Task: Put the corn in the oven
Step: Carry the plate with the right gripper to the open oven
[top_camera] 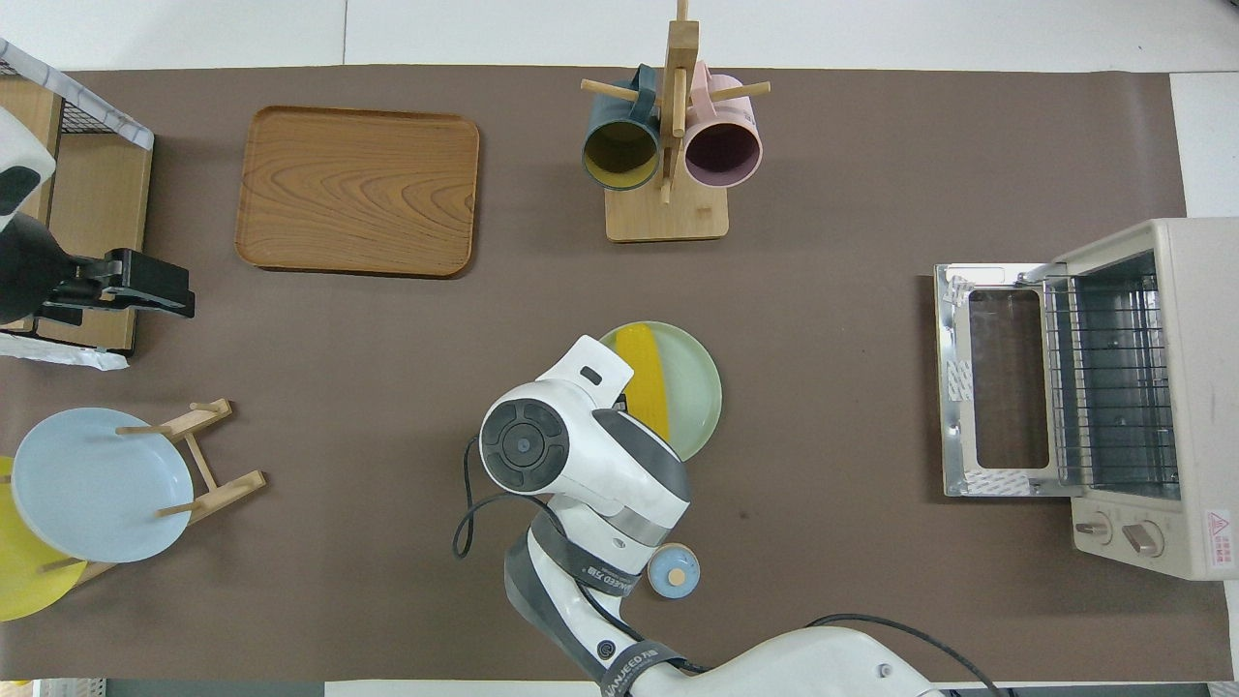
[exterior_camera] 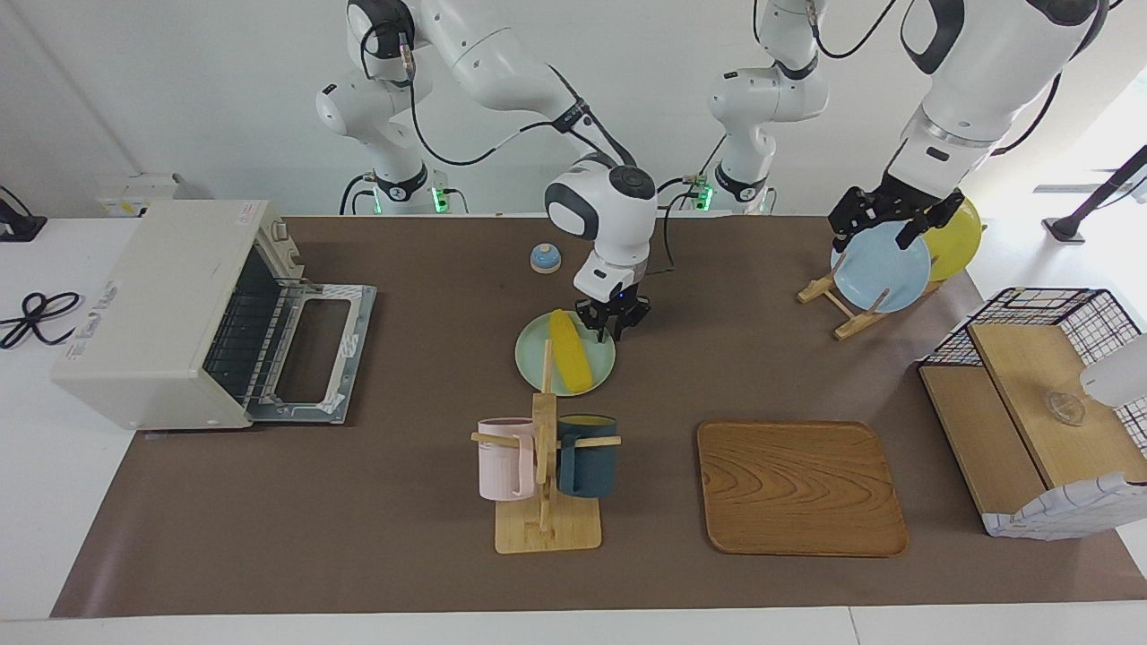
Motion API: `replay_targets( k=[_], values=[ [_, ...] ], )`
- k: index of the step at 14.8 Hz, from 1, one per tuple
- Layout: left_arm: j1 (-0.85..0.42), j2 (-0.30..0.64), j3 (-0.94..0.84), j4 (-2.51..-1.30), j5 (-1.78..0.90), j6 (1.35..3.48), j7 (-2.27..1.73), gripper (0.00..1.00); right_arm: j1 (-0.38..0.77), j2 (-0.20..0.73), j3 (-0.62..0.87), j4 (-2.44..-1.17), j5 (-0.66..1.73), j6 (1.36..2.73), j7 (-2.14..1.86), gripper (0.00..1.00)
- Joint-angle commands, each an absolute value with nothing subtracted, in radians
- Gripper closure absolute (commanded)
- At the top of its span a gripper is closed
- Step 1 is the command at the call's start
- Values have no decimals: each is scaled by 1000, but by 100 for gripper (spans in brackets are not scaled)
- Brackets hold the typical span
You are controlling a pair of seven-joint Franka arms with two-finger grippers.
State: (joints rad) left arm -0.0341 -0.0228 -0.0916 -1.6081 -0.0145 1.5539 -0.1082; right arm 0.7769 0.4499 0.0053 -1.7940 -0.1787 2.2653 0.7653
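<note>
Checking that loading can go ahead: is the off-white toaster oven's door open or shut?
Open: the off-white toaster oven's glass door lies folded down flat, wire rack exposed.

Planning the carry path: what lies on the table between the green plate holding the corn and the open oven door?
Only bare brown mat, in both views, between the pale green round plate bearing the yellow corn cob and the off-white toaster oven.

— What surfaces do you have on the table?

— You're looking at a matt brown cover (exterior_camera: 358, 502), like paper or cloth, over white. Your tray (exterior_camera: 800, 488) is smooth grained wood; the mug stand (exterior_camera: 544, 502) and plate rack (exterior_camera: 842, 309) are pale wood.

— And the oven (exterior_camera: 161, 313)?

— Matt off-white shell, with a bright metal door frame (exterior_camera: 314, 349) and wire rack (top_camera: 1108, 378). Your corn (exterior_camera: 570, 351) looks like smooth yellow plastic on a slightly glossy pale green plate (exterior_camera: 602, 365). The arms' shells are glossy white plastic.
</note>
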Motion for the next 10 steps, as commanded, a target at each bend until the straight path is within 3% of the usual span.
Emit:
replay_targets(
  k=[1,4,8,10],
  values=[
    [-17,-32,-103,-1608,-28,1537,-101,0,762,440,8,-1694,-225,2090,663,100],
    [-17,-32,-103,-1608,-28,1537,-101,0,743,445,9,-1582,-285,1925,637,100],
    [-17,-32,-101,-1608,-28,1537,-101,0,666,333,11,-1626,-279,1821,565,100],
    [-17,-32,-103,-1608,-28,1537,-101,0,626,247,11,-1730,-279,1818,557,100]
  ],
)
